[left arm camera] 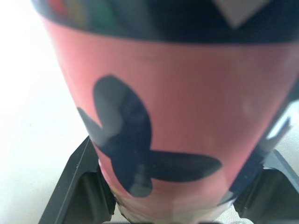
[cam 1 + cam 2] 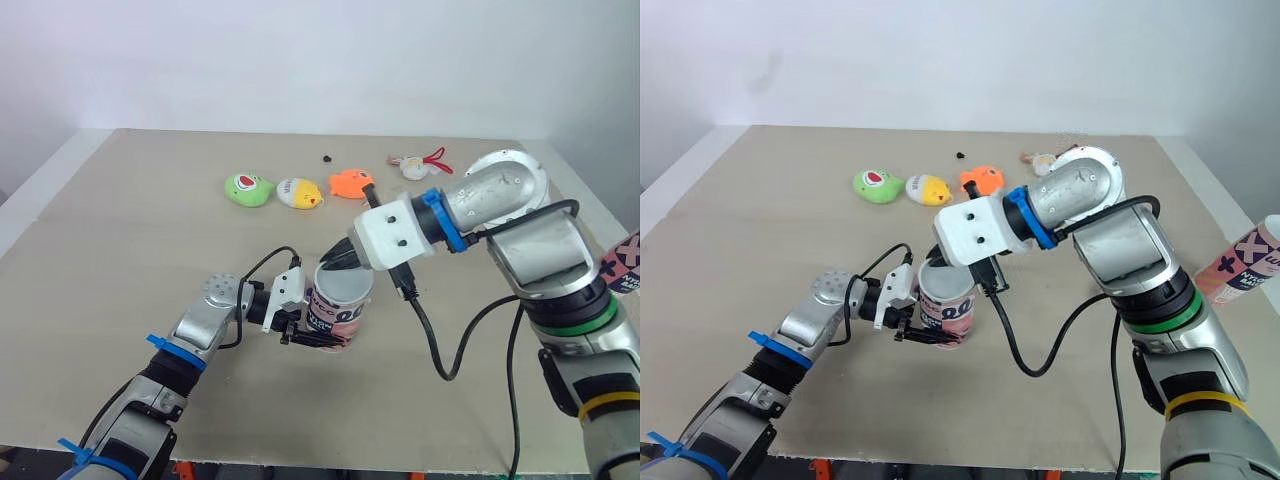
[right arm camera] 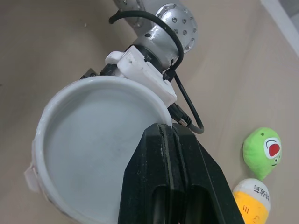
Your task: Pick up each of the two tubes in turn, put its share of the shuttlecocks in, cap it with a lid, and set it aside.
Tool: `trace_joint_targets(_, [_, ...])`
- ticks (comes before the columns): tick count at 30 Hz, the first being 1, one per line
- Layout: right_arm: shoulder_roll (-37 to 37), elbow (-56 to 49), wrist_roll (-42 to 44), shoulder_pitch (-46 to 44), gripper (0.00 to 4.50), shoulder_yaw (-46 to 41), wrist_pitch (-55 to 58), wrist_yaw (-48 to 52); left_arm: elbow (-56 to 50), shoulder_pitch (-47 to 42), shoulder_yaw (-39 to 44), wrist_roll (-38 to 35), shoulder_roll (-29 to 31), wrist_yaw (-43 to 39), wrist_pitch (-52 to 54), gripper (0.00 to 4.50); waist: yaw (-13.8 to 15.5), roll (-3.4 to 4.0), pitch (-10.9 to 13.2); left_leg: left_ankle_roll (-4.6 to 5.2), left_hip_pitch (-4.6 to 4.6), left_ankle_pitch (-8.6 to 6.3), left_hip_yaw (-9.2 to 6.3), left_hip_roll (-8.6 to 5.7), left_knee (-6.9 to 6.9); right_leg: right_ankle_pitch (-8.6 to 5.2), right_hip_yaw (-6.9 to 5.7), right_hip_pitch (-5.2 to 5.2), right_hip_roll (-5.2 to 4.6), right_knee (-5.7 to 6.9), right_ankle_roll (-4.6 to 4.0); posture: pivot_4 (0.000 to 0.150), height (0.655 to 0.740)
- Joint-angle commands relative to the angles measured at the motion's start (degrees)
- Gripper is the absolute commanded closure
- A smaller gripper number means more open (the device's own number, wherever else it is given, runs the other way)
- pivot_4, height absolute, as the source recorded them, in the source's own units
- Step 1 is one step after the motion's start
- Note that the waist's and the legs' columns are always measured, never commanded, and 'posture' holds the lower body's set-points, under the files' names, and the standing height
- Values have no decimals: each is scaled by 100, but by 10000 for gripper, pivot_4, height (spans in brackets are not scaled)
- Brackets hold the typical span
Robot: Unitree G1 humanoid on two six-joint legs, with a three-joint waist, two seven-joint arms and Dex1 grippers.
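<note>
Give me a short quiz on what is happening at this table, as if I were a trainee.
1. True or false: the left gripper grips the pink tube from the side.
2. Four toys lie in a row at the far side of the table. What colour is the toy farthest to the robot's left? A) orange B) green C) blue
3. Fill in: the right gripper has its fingers ___ above the tube's white lid.

Key: 1 true; 2 B; 3 shut.
</note>
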Motion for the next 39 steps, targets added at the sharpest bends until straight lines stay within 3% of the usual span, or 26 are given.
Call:
trace_joint_targets(1, [164, -269, 166, 162, 44173, 13, -34, -187, 242, 185, -361, 396, 93, 86, 320, 19246, 0, 0, 0, 0, 0, 0, 0, 0, -2, 0, 0, 0, 0, 0, 0, 1500, 7400])
trace_joint_targets(11, [194, -494, 146, 475, 44173, -5, -95, -296, 113, 229, -367, 364, 105, 103, 418, 19246, 0, 0, 0, 0, 0, 0, 1, 3, -13, -6, 0, -3, 11, -2, -8, 1500, 7400])
trace_joint_targets(14, [77, -524, 201, 401, 34260, -14, -20, -161, 71, 234, -367, 357, 121, 98, 455, 19246, 0, 2, 2, 0, 0, 0, 1, 3, -15, -7, -1, -5, 11, -3, -8, 1500, 7400])
trace_joint_targets(19, [11, -408, 24, 255, 11345, 4, -96, -216, 2, 241, -381, 340, 134, 100, 523, 19246, 11, 1, 1, -12, -6, -8, 0, 0, -17, -18, -6, -3, 7, -14, -4, 1500, 7400])
trace_joint_targets(27, [50, 21, 334, -370, 11345, -426, 60, -307, -58, 251, -406, 319, 121, 55, 599, 19246, 12, -3, 6, -24, -14, -17, 3, -4, -17, -21, -5, 4, 5, -20, -10, 1500, 7400])
trace_joint_targets(37, [-363, -102, 1586, -503, 11345, -1086, 1145, -89, 48, 226, -359, 363, 147, 88, 509, 19246, 24, -6, 8, -24, -36, -17, 3, -12, -16, -15, -6, 2, -5, -21, -23, 1500, 7400])
trace_joint_targets(39, [-419, -217, 1926, -513, 18998, -1199, 1503, -84, 66, 228, -354, 368, 152, 91, 497, 19246, 23, -6, 9, -24, -36, -17, 1, -11, -16, -15, -6, 2, -3, -21, -23, 1500, 7400])
